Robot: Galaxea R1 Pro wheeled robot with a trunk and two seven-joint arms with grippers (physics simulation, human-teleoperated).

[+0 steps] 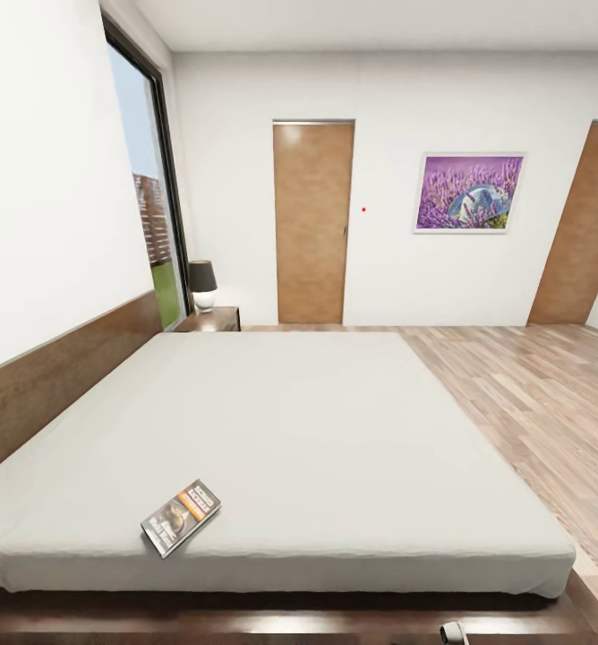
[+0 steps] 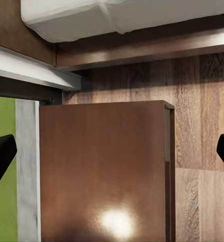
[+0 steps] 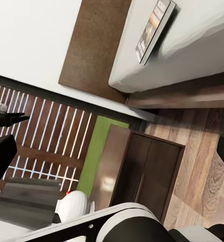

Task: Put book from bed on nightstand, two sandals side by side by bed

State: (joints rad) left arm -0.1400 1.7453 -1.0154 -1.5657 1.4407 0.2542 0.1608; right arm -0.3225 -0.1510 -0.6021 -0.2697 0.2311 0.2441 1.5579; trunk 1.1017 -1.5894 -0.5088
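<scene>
Book [image 1: 181, 517] flat on bed [image 1: 317, 421] nr front edge; L hand [image 2: 112, 151] released, R hand [image 3: 112, 156] too.

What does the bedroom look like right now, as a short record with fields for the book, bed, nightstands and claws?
book: lying flat on the bed, near its front edge
far nightstand: beside the headboard by the window, lamp on top
near nightstand: glossy top under the left claw
left claw: open, empty
right claw: open, empty
sandals: cannot tell
</scene>
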